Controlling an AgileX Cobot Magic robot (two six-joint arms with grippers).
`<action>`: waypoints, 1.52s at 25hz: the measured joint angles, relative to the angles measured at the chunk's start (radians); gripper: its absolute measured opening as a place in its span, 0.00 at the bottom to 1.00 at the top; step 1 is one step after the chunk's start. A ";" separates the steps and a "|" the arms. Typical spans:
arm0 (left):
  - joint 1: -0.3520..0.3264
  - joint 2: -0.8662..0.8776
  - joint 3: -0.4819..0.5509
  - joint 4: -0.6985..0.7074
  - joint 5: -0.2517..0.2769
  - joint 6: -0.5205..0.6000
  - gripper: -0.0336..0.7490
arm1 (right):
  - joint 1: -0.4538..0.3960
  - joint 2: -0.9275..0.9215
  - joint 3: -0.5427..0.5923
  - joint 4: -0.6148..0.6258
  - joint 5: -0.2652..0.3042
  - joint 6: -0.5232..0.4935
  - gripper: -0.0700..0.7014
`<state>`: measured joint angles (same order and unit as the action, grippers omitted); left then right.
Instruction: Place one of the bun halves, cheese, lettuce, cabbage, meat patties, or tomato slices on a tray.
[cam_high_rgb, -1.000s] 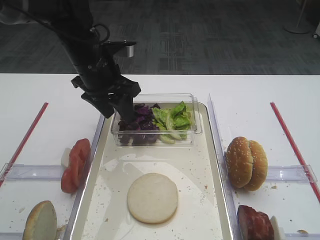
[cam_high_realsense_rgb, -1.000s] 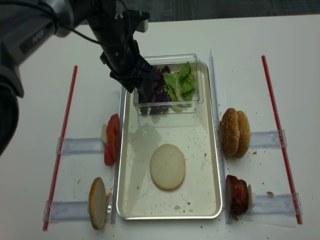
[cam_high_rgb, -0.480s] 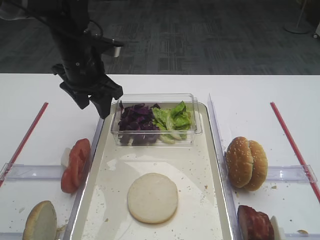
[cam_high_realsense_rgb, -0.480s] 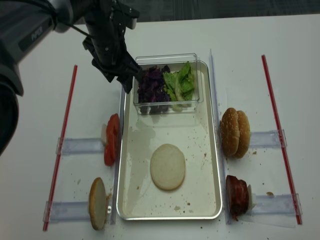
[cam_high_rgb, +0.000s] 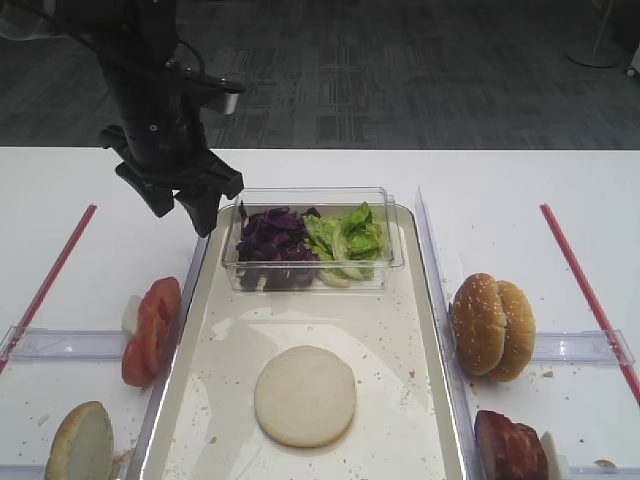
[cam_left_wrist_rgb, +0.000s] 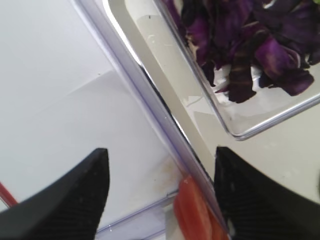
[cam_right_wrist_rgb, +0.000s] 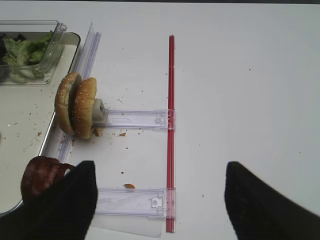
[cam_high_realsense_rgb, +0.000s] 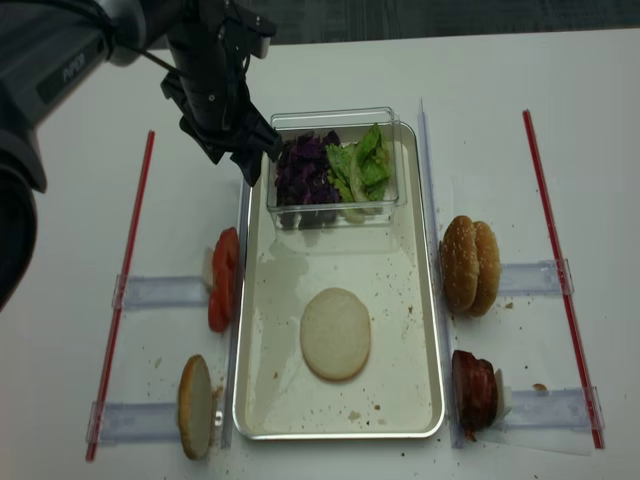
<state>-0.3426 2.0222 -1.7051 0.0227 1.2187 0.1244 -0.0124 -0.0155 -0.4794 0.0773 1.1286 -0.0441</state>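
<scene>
1 bun half (cam_high_rgb: 305, 395) on tray (cam_high_rgb: 425, 330), 1 beside it (cam_high_rgb: 80, 442), 2 sesame buns (cam_high_rgb: 492, 326), both grippers' fingers apart, empty

Robot lab or office test bench, not a kitchen: white table (cam_high_rgb: 520, 190) on grey patterned carpet (cam_high_rgb: 400, 80), thin red rods lying on the table, clear acrylic holders (cam_right_wrist_rgb: 137, 119) fixing burger ingredients beside a metal tray (cam_high_realsense_rgb: 425, 330).
</scene>
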 joint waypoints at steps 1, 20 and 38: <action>0.007 0.000 0.000 0.002 0.000 -0.007 0.58 | 0.000 0.000 0.000 0.000 0.000 0.000 0.81; 0.267 0.008 0.000 0.000 0.002 -0.044 0.58 | 0.000 0.000 0.000 0.000 0.000 0.000 0.81; 0.269 0.008 0.000 -0.077 0.002 -0.025 0.72 | 0.000 0.000 0.000 0.000 0.000 0.000 0.81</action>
<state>-0.0741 2.0300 -1.7051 -0.0539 1.2206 0.0991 -0.0124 -0.0155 -0.4794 0.0773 1.1286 -0.0441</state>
